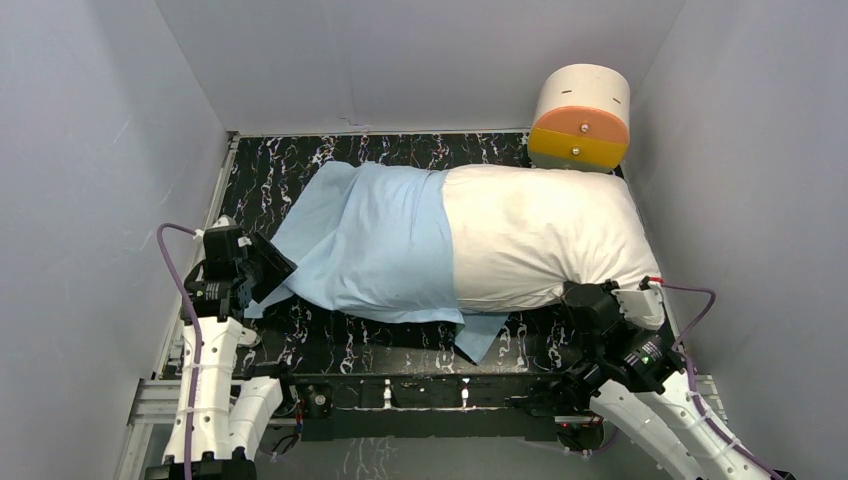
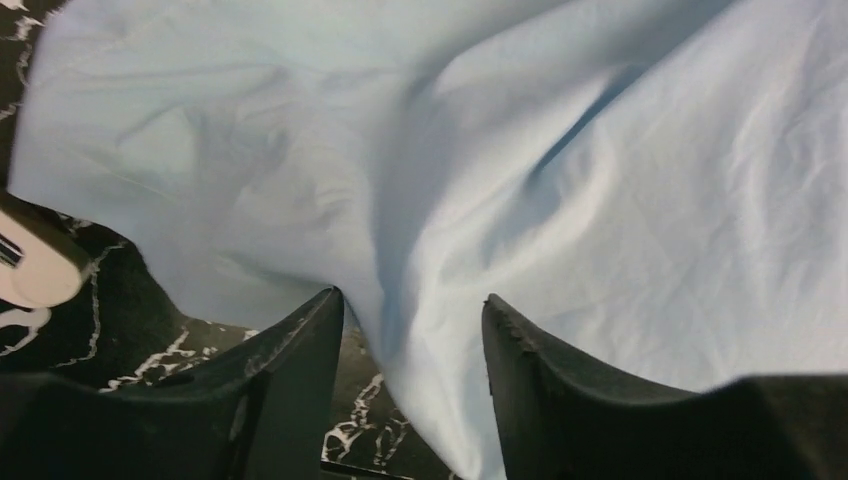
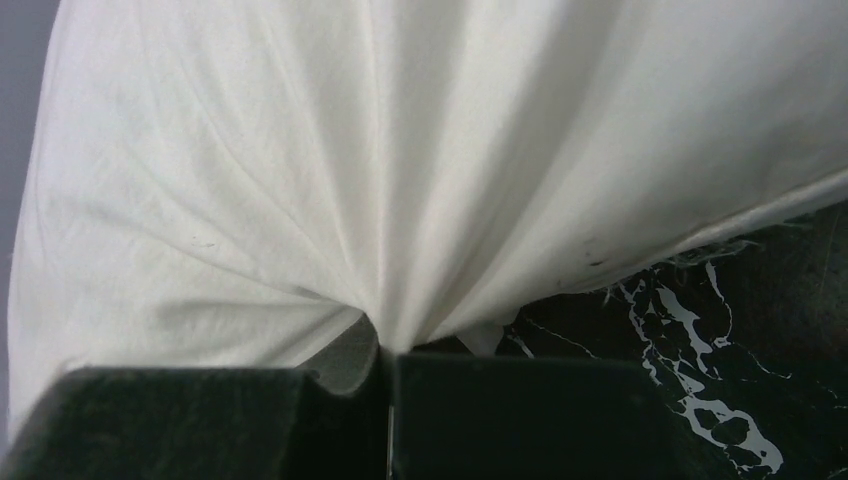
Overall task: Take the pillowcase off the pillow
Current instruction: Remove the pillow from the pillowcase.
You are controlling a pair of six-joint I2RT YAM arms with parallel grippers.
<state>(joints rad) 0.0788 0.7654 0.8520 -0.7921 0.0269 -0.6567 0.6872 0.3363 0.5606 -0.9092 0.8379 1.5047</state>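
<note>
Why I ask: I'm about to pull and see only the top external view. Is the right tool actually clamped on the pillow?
Observer: Yes. In the right wrist view the right tool is shut, with white pillow fabric gathered into the seam between its fingers.
Operator: And the left tool, has it got the pillowcase?
Observer: Not yet. The left wrist view shows the left tool open, with a fold of blue pillowcase lying between its spread fingers.
</note>
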